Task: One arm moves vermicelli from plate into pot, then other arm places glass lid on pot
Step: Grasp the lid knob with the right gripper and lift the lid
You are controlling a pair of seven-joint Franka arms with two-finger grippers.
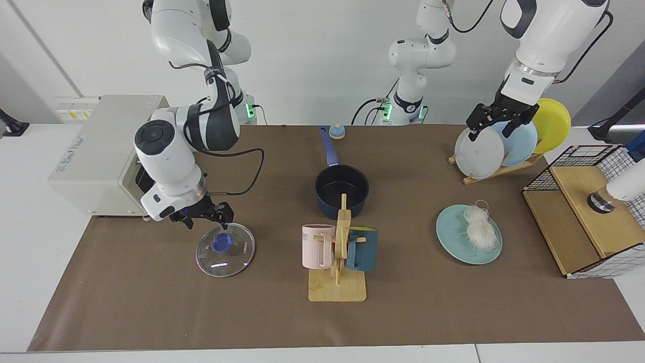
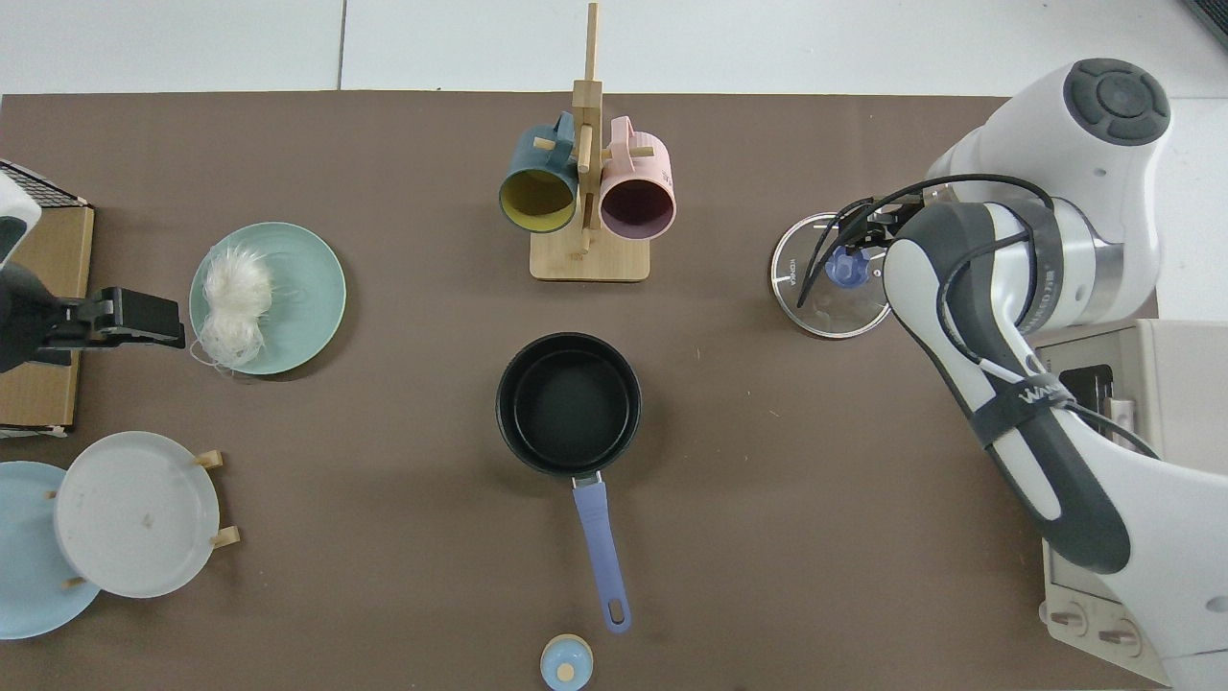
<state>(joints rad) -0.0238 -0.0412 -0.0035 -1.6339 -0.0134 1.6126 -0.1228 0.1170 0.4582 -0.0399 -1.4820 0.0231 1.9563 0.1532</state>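
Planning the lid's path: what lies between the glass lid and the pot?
In the top view, only bare brown table cover lies between the glass lid and the pot; the mug rack stands off that line.

Bright, even overhead light, soft shadows under objects, small glare streaks on the glass lid [image 1: 225, 250], everything sharp.

Table [image 1: 151, 312] under brown mat: glass lid [image 1: 225, 250] flat just below right gripper [image 1: 204, 218]; pot [image 1: 342, 190], mug stand [image 1: 336, 287], plate [image 1: 468, 234] farther off; toaster oven [image 1: 101, 161] behind it.
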